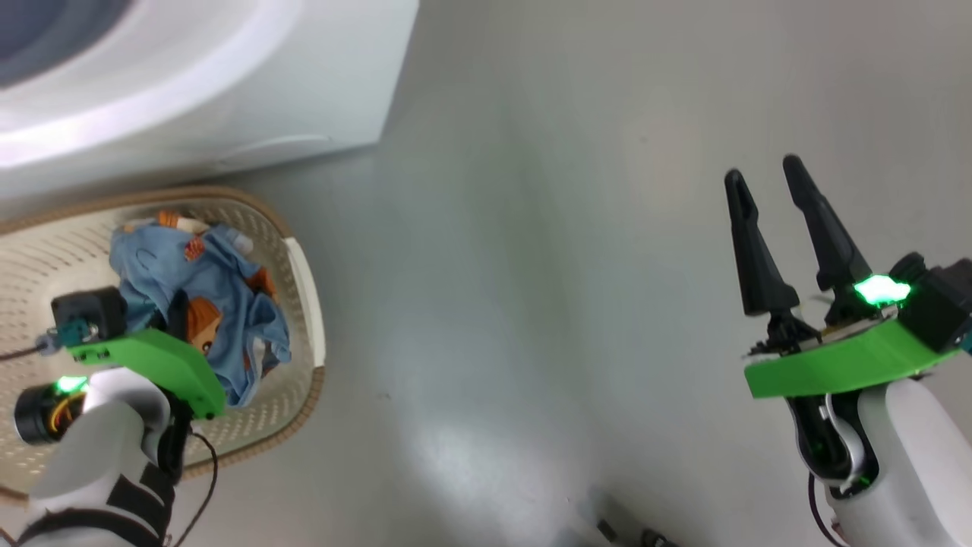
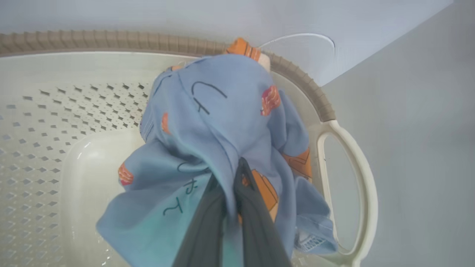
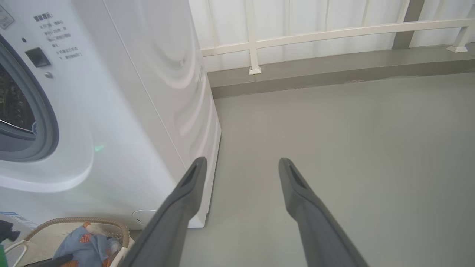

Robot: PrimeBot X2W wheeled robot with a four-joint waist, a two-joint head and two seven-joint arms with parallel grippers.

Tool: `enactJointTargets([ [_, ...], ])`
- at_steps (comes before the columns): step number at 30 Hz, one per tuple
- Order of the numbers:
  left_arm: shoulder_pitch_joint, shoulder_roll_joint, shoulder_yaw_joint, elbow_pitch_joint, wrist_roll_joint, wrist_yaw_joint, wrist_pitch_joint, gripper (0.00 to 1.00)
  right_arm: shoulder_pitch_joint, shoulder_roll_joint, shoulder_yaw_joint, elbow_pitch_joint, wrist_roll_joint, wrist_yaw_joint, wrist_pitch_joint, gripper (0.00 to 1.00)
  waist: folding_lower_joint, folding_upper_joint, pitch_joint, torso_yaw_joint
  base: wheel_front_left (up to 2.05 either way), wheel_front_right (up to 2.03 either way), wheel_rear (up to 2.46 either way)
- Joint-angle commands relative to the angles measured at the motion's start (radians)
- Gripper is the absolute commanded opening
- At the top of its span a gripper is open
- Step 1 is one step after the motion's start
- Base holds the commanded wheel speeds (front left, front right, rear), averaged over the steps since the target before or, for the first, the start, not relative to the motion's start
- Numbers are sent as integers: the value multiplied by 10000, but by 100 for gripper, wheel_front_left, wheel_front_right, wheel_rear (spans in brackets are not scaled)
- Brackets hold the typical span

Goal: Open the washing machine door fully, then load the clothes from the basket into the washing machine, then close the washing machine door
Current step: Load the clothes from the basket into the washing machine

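Note:
The cream basket (image 1: 305,282) stands on the floor in front of the white washing machine (image 1: 266,76). Light blue clothes (image 1: 220,281) with orange figures lie bunched in its right end. My left gripper (image 1: 182,308) reaches down into the basket. In the left wrist view, the left gripper (image 2: 233,168) is shut on a fold of the clothes (image 2: 222,111), just inside the basket's handle (image 2: 358,159). My right gripper (image 1: 763,173) hangs open over bare floor, far to the right. The washing machine door is out of view.
In the right wrist view, the open right gripper (image 3: 242,165) points past the machine's corner (image 3: 207,148). The grey gasket (image 3: 48,122) rings the drum opening at the left edge. A raised kerb (image 3: 334,70) and a white railing (image 3: 334,33) close the floor (image 1: 531,228) behind.

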Motion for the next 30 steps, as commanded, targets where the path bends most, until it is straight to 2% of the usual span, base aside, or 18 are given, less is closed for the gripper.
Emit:
enactJointTargets([
  [1, 274, 269, 211, -150, -30, 4, -151, 0, 408, -185, 99, -155, -6, 44, -80, 100, 1, -1, -747, 431, 0, 0, 0],
  [9, 932, 431, 483, -1325, -76, 37, -385, 0, 1035, -396, -13, -16, -81, 44, -80, 100, 1, -1, -1832, 999, 0, 0, 0],
  [18, 2488, 520, 1394, -3901, 897, 377, -390, 0, 1664, -667, -74, 149, -155, 44, -80, 100, 1, -1, -3003, 1477, 0, 0, 0],
  [30, 5087, 304, 2671, -6851, 1949, 500, -392, 0, 2783, -954, -6, 394, -208, 44, -80, 100, 1, -1, -4802, 1797, 0, 0, 0],
])
